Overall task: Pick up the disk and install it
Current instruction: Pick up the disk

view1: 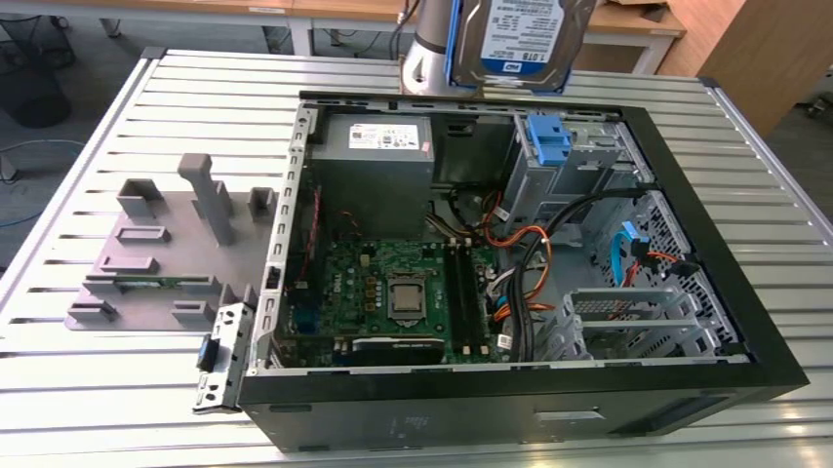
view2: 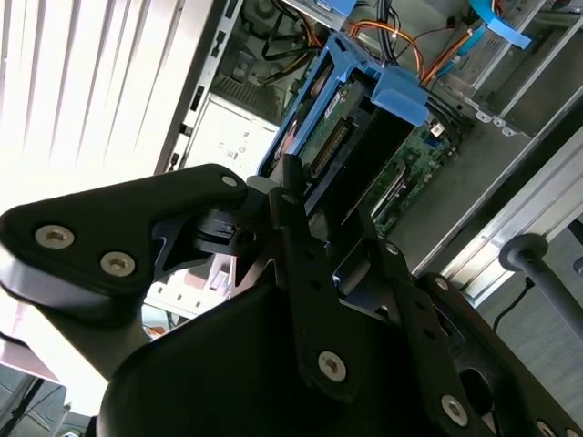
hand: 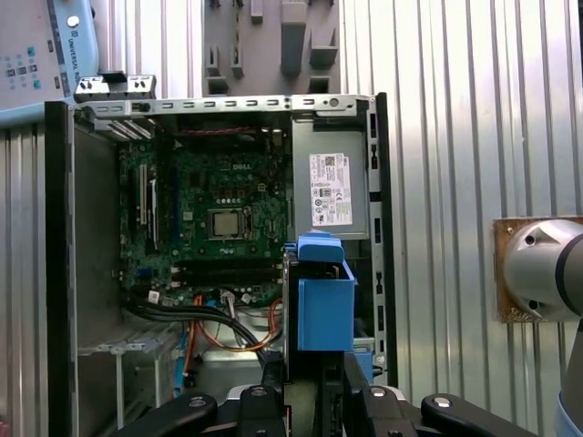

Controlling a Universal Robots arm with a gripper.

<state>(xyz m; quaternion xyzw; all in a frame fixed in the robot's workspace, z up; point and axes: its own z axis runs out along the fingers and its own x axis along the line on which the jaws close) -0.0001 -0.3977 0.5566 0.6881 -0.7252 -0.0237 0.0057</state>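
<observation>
The disk (view1: 524, 37), framed by its blue bracket, is being held clamped between the gripper (hand: 314, 402) fingers above the open computer case (view1: 521, 402), so pick-up is being judged complete and installation not yet done.

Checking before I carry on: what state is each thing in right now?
disk: in the air, outside the case, not yet installed.
tool: shut on the disk.
computer case: lying on its side, open, no side panel on it.
power supply: seated in the case.
processor: exposed, no cooler over it.
</observation>
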